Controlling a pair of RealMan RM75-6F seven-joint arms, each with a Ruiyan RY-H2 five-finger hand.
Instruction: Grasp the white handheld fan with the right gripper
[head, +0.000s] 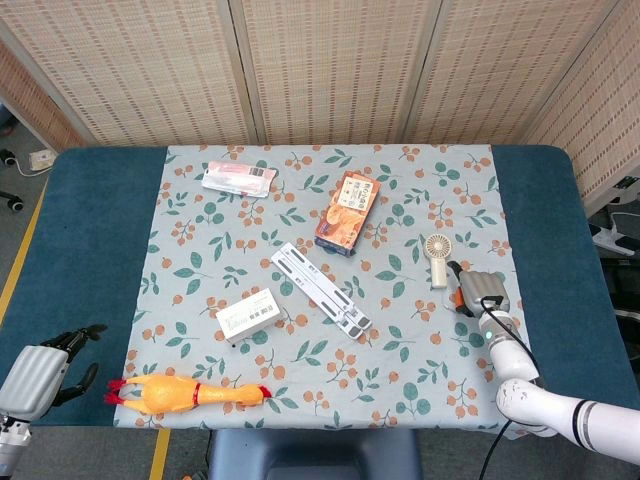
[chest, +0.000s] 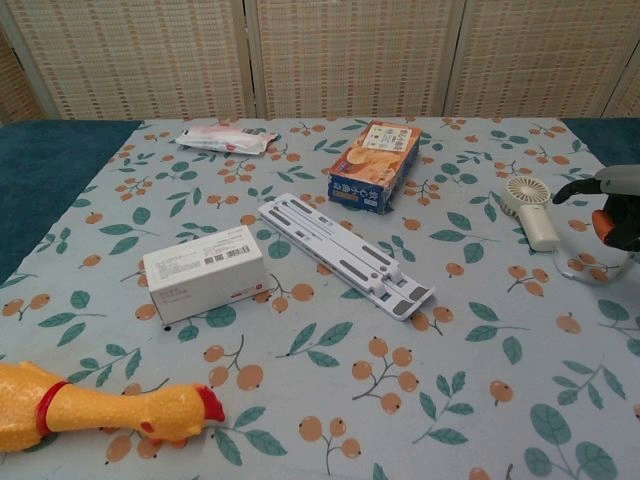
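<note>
The white handheld fan (head: 437, 257) lies flat on the floral cloth at the right side, round head toward the back, handle toward me; in the chest view the fan (chest: 529, 209) sits near the right edge. My right hand (head: 476, 291) hovers just right of and slightly nearer than the fan's handle, fingers apart and holding nothing; the chest view shows the right hand (chest: 611, 203) at the right edge, a dark finger reaching toward the fan without touching it. My left hand (head: 42, 364) hangs off the table's near-left corner, empty with fingers spread.
An orange snack box (head: 347, 212) stands left of the fan. A white folded stand (head: 320, 288) lies mid-table, a small white box (head: 249, 315) to its left, a rubber chicken (head: 187, 392) at the front edge, a pink packet (head: 238, 179) at the back left.
</note>
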